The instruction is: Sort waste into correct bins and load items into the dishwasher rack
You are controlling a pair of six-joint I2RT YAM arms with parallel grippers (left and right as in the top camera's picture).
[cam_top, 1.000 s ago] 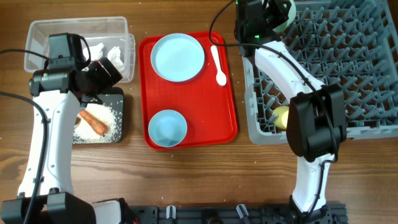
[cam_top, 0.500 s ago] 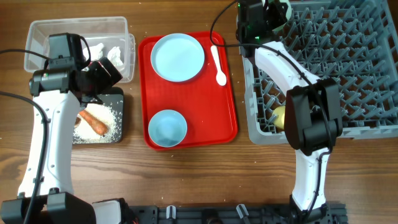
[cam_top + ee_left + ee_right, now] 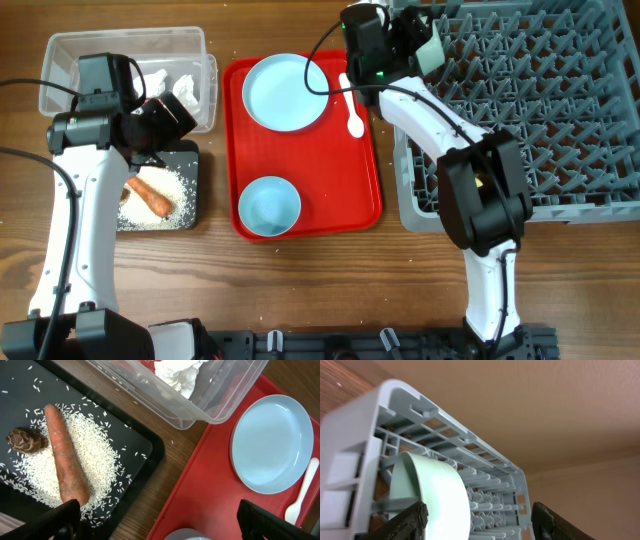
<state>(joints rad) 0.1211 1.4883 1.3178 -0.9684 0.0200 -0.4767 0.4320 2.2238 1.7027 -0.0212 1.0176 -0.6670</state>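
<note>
A pale-green bowl (image 3: pixel 437 492) stands on edge among the pegs in the far-left corner of the grey dishwasher rack (image 3: pixel 355 425). My right gripper (image 3: pixel 477 525) is open around the bowl, with its fingers apart from it. From above, that gripper (image 3: pixel 416 46) sits at the rack's (image 3: pixel 530 110) top-left corner beside the bowl (image 3: pixel 434 52). My left gripper (image 3: pixel 165 527) is open and holds nothing. It hovers over the gap between the black tray (image 3: pixel 145 455) and the red tray (image 3: pixel 210 490). The black tray holds a carrot (image 3: pixel 67 467), a brown lump (image 3: pixel 27 440) and rice (image 3: pixel 105 455).
The red tray (image 3: pixel 355 180) carries a pale-blue plate (image 3: pixel 286 91), a pale-blue bowl (image 3: pixel 269 206) and a white spoon (image 3: pixel 351 105). The clear tub (image 3: pixel 70 50) at the back left holds white tissue (image 3: pixel 185 88). My right arm lies over the rack's front-left part.
My right gripper opened and let go of the bowl, which now stands in the rack corner. The gripper also drew back to the left. The left arm has not moved.
</note>
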